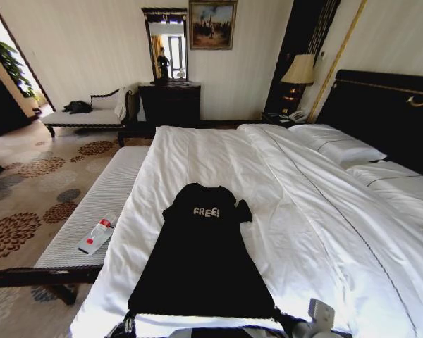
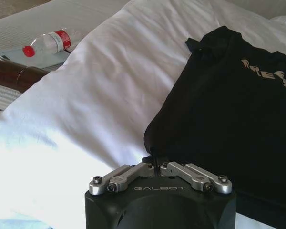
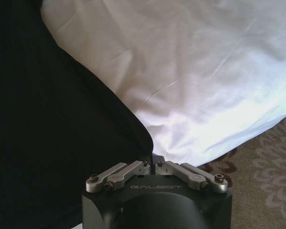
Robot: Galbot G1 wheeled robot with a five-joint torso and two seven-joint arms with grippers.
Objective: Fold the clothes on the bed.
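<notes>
The clothes, a black T-shirt [image 1: 201, 260] with white "FREE!" lettering, lie flat on the white bed [image 1: 303, 204], collar toward the far side and hem toward me. My left gripper [image 1: 129, 322] is at the hem's left corner. In the left wrist view this gripper [image 2: 156, 163] is shut, its tips pinching the corner of the T-shirt [image 2: 229, 109]. My right gripper [image 1: 285, 322] is at the hem's right corner. The right wrist view shows it [image 3: 151, 160] shut on the edge of the T-shirt [image 3: 52, 119], over the duvet [image 3: 181, 62].
A striped bench [image 1: 106, 197] runs along the bed's left side and carries a water bottle [image 1: 99, 232] [image 2: 45, 44]. Pillows [image 1: 338, 144] and the dark headboard [image 1: 381, 113] are at the right. Patterned carpet [image 3: 267, 167] lies beyond the bed's edge. A chaise [image 1: 92, 113] and dresser [image 1: 169, 102] stand far off.
</notes>
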